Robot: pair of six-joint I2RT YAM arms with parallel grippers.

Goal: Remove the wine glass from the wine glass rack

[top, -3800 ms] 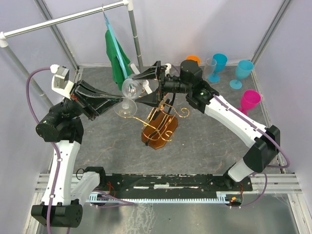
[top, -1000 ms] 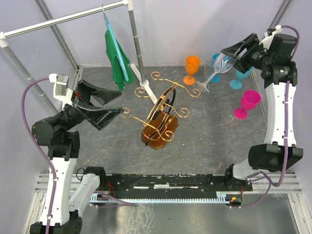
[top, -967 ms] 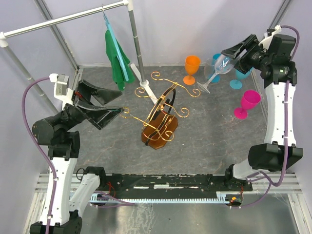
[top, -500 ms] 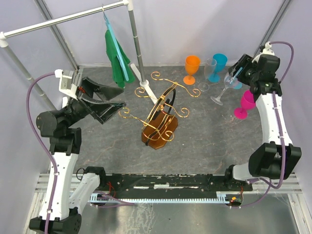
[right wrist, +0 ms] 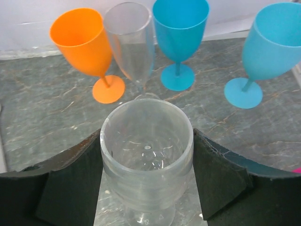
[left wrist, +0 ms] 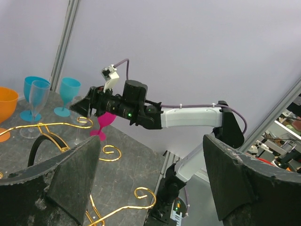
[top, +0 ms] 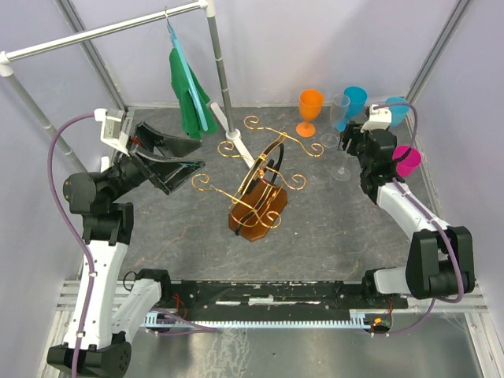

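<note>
Wine glass rack (top: 256, 193) sits mid-table (top: 331, 228), closest to the arm bases. Just left of the rack, the left pincer (top: 197, 157) hangs wide open with nothing in it. Well off to the rack's right, the right pincer (top: 352, 146) is clamped round the bowl of the wine glass (right wrist: 146, 155), which stands upright. Behind that, farther from the rack, are an orange goblet (top: 310, 106) and a blue goblet (top: 354, 101).

Bright, even, diffuse light — faint shadows, little blur
</note>
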